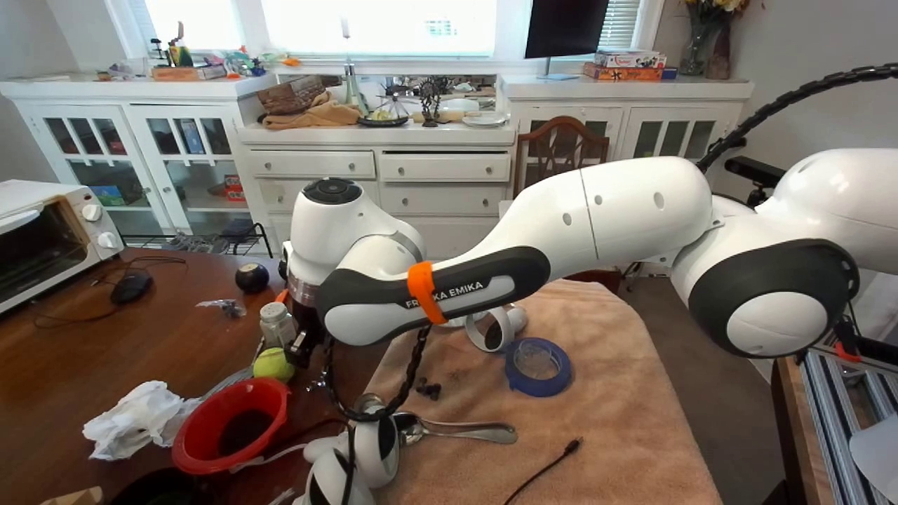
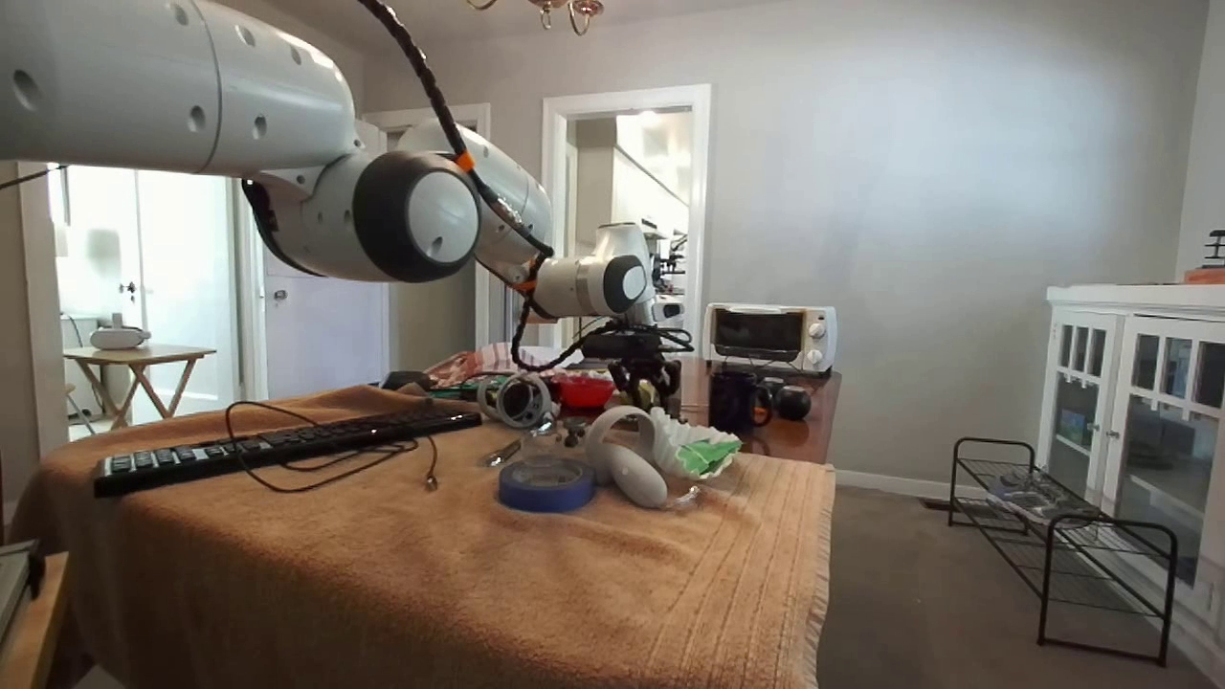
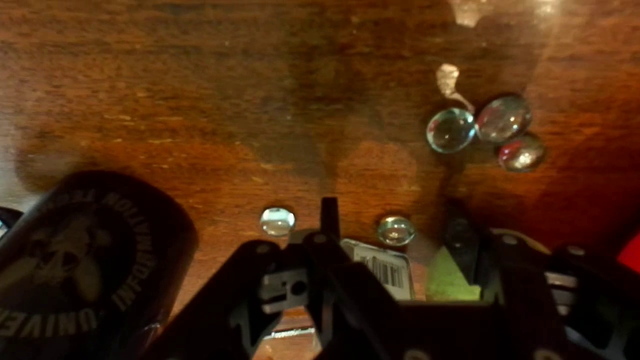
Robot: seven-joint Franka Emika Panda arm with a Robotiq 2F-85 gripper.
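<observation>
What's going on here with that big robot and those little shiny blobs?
A white robot arm has its tool low over a wooden table, with the jaws apart and nothing gripped that I can see. In the wrist view, a clear bead shows between the fingers, apparently lying on the table. A second bead sits just outside them, and three more beads huddle close by. A dark mug stands to one side; the tool partly hides a yellow-green ball.

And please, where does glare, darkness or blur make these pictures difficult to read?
In an exterior view, the windows are washed nearly white; in the wrist view, light glares on the tabletop at upper right, the gripper is mostly dark, and the mug looks slightly soft.
</observation>
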